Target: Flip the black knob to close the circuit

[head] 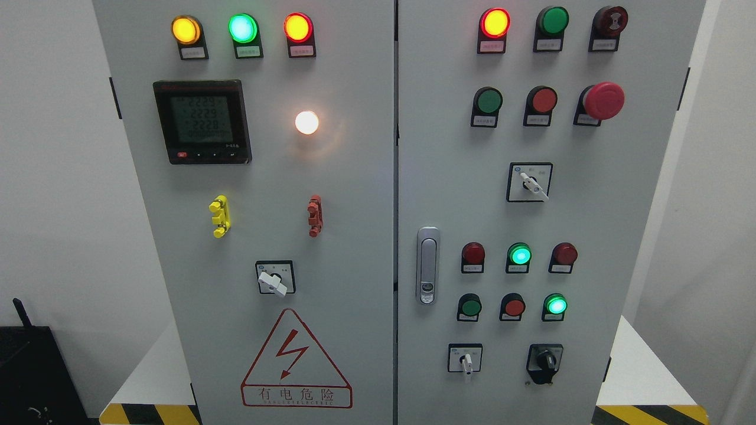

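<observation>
So I'm still at the start: black knob (544, 359) sits untouched low on the right door (644, 236), neither hand's in view, so can't tell their state; next I reach.

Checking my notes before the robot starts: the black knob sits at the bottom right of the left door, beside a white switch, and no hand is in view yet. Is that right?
One thing is wrong: the head view shows the black knob at the bottom right of the right door, not the left. The white switch is beside it, and no hand is in view.
</observation>
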Robot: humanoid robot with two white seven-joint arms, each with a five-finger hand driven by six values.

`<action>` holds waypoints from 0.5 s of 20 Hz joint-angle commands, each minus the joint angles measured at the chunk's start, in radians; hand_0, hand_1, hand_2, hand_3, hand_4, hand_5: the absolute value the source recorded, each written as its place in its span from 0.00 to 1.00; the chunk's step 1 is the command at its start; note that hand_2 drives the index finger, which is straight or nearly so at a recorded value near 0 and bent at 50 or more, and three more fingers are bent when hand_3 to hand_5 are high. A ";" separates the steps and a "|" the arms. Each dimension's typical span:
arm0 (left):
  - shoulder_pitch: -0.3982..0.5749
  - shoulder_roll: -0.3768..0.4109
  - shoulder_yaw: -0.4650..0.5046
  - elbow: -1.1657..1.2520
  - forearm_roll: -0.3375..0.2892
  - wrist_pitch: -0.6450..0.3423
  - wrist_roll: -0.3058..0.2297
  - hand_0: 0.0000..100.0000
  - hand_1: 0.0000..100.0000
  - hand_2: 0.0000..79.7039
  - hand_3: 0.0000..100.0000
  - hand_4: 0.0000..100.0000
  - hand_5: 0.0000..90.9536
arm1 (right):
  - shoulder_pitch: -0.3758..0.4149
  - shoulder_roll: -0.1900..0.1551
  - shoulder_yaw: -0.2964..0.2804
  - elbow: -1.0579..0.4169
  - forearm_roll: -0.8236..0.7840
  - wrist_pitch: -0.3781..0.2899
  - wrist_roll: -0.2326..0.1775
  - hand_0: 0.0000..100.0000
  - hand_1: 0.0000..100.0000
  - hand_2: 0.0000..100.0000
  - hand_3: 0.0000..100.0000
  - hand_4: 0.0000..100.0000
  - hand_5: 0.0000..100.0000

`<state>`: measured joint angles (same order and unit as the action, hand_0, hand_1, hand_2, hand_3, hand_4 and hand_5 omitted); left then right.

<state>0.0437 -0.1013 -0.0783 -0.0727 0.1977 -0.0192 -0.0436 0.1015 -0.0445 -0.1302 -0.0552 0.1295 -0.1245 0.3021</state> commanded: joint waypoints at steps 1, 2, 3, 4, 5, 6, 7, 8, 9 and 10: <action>0.001 0.000 0.000 0.001 0.000 0.001 0.001 0.12 0.56 0.00 0.00 0.00 0.00 | 0.108 0.070 0.006 -0.709 -0.031 -0.033 0.003 0.00 0.06 0.00 0.02 0.00 0.00; -0.001 0.000 0.000 0.001 0.000 0.001 0.001 0.12 0.56 0.00 0.00 0.00 0.00 | 0.125 0.078 0.035 -0.848 -0.044 -0.032 0.003 0.00 0.06 0.00 0.04 0.00 0.00; -0.001 0.000 0.000 -0.001 0.000 0.001 0.001 0.12 0.56 0.00 0.00 0.00 0.00 | 0.133 0.077 0.070 -0.977 -0.072 -0.030 0.002 0.00 0.07 0.00 0.05 0.00 0.00; 0.001 0.000 0.000 0.001 -0.003 0.001 -0.001 0.12 0.56 0.00 0.00 0.00 0.00 | 0.139 0.074 0.092 -1.099 -0.111 -0.030 0.002 0.00 0.08 0.00 0.07 0.00 0.00; 0.001 0.000 0.000 -0.001 0.000 0.001 0.001 0.12 0.56 0.00 0.00 0.00 0.00 | 0.145 0.072 0.099 -1.209 -0.154 -0.032 0.000 0.00 0.09 0.00 0.08 0.02 0.00; -0.001 0.000 0.000 0.001 0.000 0.001 0.001 0.12 0.56 0.00 0.00 0.00 0.00 | 0.155 0.068 0.104 -1.308 -0.197 -0.032 -0.003 0.00 0.10 0.00 0.09 0.07 0.00; -0.001 0.000 0.000 -0.001 0.000 0.001 0.001 0.12 0.56 0.00 0.00 0.00 0.00 | 0.161 0.064 0.104 -1.400 -0.224 -0.033 -0.005 0.00 0.12 0.03 0.13 0.18 0.09; 0.001 0.000 0.000 0.001 0.000 0.001 0.001 0.12 0.56 0.00 0.00 0.00 0.00 | 0.167 0.063 0.101 -1.490 -0.231 -0.032 -0.006 0.00 0.14 0.07 0.22 0.30 0.24; -0.001 0.000 0.000 -0.001 0.000 0.001 0.001 0.12 0.56 0.00 0.00 0.00 0.00 | 0.170 0.061 0.100 -1.579 -0.226 -0.032 -0.009 0.00 0.15 0.11 0.31 0.36 0.31; 0.001 0.000 0.000 0.001 0.000 0.001 0.001 0.12 0.56 0.00 0.00 0.00 0.00 | 0.172 0.051 0.097 -1.661 -0.226 -0.030 -0.009 0.00 0.16 0.19 0.43 0.45 0.44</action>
<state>0.0438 -0.1013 -0.0783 -0.0728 0.1975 -0.0192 -0.0437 0.2285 -0.0181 -0.0686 -0.7628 -0.0200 -0.1552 0.3014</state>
